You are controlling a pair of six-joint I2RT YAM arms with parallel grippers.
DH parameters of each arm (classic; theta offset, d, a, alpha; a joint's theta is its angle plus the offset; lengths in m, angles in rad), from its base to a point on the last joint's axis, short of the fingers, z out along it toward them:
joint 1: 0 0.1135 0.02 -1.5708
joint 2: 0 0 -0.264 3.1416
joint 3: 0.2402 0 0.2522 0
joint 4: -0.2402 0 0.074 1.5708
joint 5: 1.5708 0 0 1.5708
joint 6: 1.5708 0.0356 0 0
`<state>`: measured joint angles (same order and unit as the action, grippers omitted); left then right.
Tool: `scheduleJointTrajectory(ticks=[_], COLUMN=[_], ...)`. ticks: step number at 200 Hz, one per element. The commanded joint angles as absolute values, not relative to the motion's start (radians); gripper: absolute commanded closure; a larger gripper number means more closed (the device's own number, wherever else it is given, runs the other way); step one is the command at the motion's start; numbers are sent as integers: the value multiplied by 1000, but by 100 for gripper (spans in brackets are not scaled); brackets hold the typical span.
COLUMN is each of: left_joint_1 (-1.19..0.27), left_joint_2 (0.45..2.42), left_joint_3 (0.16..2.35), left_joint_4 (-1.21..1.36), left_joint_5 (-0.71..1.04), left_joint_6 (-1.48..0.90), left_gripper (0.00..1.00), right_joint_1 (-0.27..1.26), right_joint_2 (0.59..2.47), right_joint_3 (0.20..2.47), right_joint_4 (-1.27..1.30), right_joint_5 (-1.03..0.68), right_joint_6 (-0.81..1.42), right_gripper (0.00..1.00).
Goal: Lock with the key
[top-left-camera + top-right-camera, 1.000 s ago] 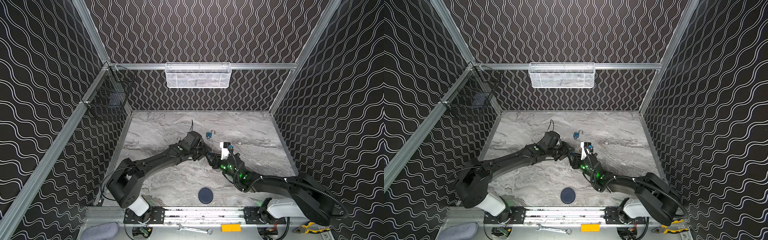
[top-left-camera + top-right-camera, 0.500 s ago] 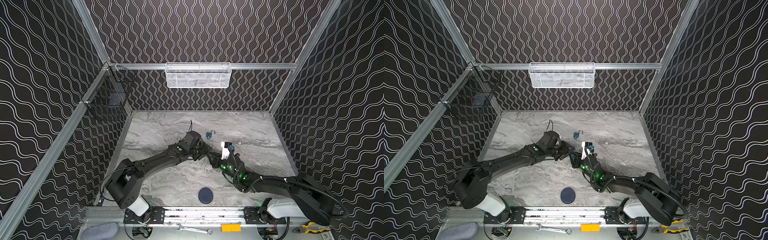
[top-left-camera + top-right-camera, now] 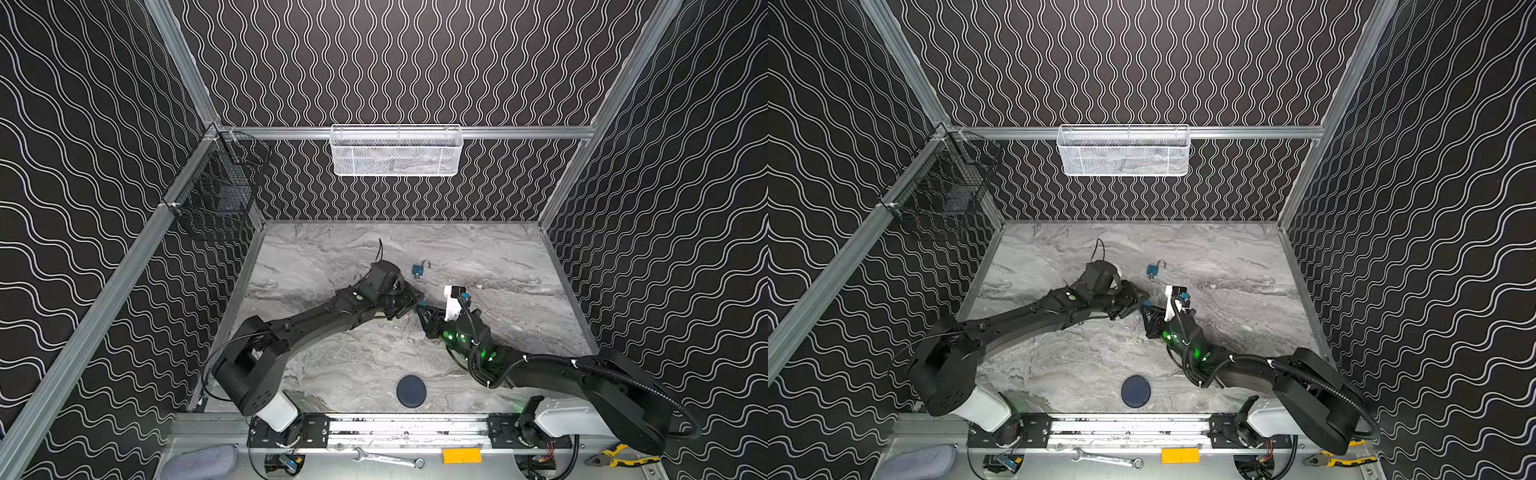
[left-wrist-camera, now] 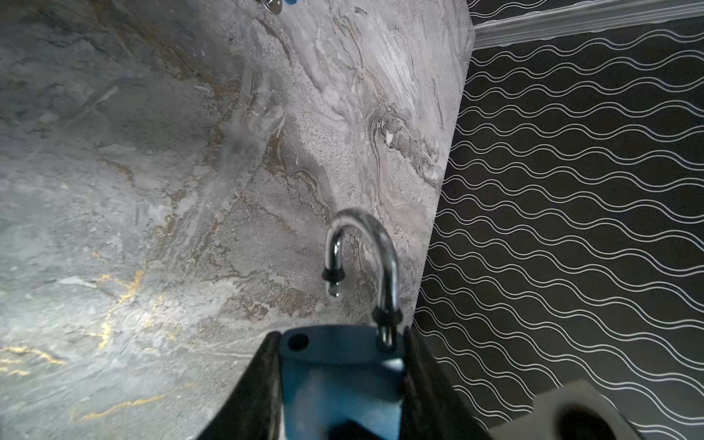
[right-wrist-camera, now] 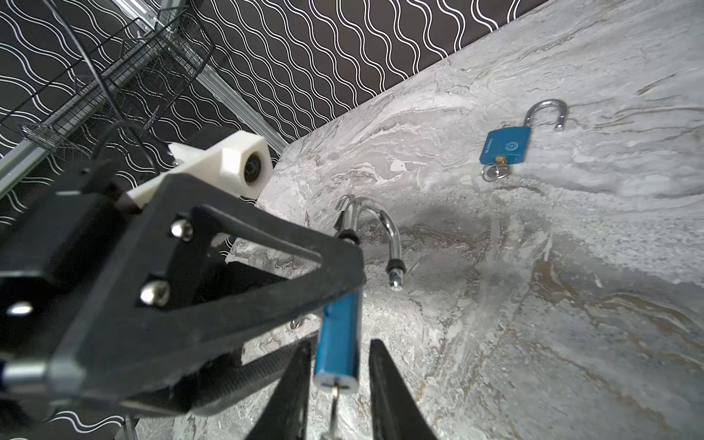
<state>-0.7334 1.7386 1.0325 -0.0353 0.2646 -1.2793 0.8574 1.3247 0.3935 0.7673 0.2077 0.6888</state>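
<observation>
My left gripper (image 4: 341,337) is shut on the body of a blue padlock (image 4: 343,377), held low over the table near its middle. The silver shackle (image 4: 365,244) stands open, with one leg out of its hole. In the right wrist view the same padlock (image 5: 339,343) points its keyed end at the camera, and the key (image 5: 334,409) sticks out of it edge-on. My right gripper (image 5: 340,344) is open, one finger on each side of that end with small gaps. In both top views the grippers (image 3: 419,306) (image 3: 1144,306) meet tip to tip.
A second blue padlock (image 3: 419,270) (image 5: 504,146) lies on the marble behind the grippers, shackle open and a key in it. A dark round disc (image 3: 411,390) lies near the front edge. A white mesh basket (image 3: 397,151) and a black wire basket (image 3: 216,199) hang on the walls.
My right gripper's fingers have drawn closer together around the held padlock's keyed end. The left gripper keeps its grip and has hardly moved.
</observation>
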Motion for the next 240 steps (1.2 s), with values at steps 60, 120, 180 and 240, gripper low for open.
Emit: scheduleJointTrajectory(ticks=[60,120,180,240], left_joint_1=[-731,-731,-727,-681], left_joint_2=[1732,1753,1709,1646], left_joint_3=[1019,1000,990,1051], left_joint_4=[52,115,76,-9], left_joint_5=[276,314,296,312], left_joint_6=[-1289,-1316,-1267,-1043], left_gripper=[79,78,30,11], right_joint_1=[859,860,858,821], right_joint_2=[1352,1368,1327,1186], right_joint_3=[412,421,419,424], right_joint_4=[813,821,795,644], right_joint_5=[199,205,177,56], right_joint_6=[688,681,649,656], right_gripper=[77,91,100,100])
